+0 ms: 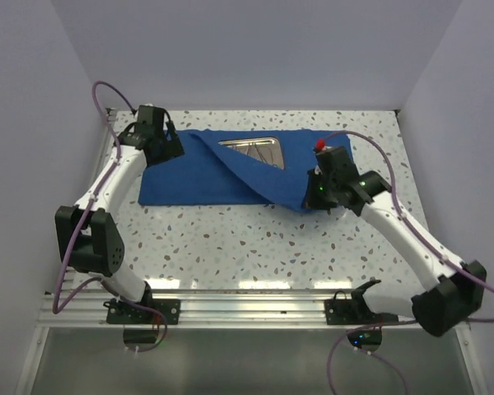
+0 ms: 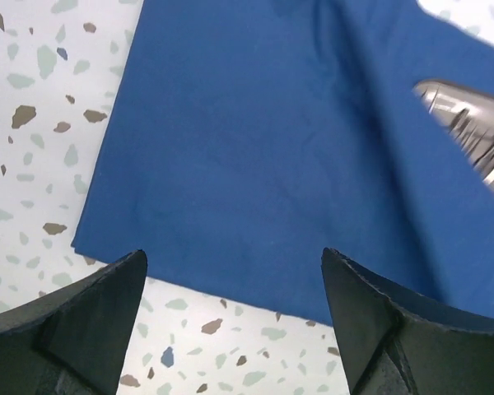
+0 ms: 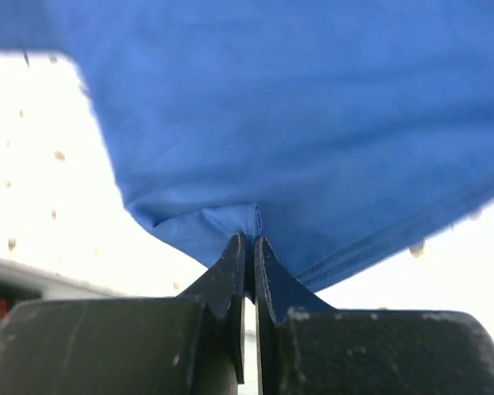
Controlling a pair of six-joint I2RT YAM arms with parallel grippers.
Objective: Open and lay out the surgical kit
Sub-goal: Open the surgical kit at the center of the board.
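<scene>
My right gripper [image 3: 249, 240] is pinched shut on a corner of the cloth [image 1: 189, 177], with that flap lifted toward the near right. My left gripper [image 2: 233, 257] hangs wide over the cloth's left end and holds nothing. I'd put the job under halfway: one fold is back and the tray [image 1: 255, 152] shows (only partly), resting in the cloth at mid-table [image 1: 230, 239]. Slim steel instruments [image 2: 477, 140] lie inside it; none is laid out yet.
</scene>
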